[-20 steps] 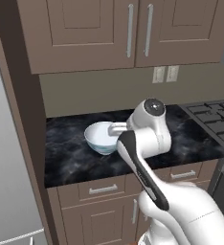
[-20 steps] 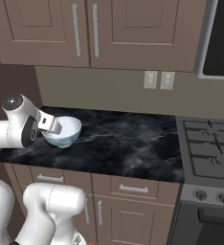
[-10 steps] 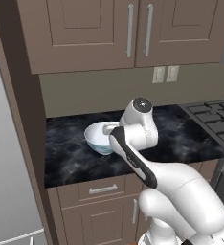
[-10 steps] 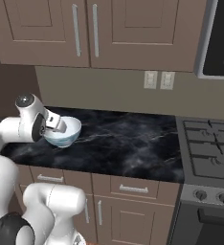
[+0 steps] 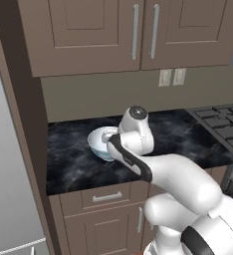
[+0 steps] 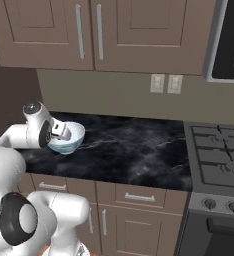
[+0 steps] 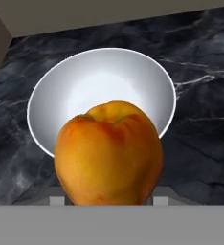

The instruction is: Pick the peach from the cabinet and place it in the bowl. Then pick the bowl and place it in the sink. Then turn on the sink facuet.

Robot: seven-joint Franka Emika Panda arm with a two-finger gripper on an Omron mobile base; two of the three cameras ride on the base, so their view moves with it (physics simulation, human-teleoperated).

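We have swung the two-finger gripper (image 6: 62, 133) in over the round white bowl (image 7: 101, 95) on the black marbled counter (image 6: 134, 150); its jaws, partly closed, clamp the orange-red peach (image 7: 109, 153), ready for release.

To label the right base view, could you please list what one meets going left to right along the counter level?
Hand → bowl → bare black marbled counter → stove.
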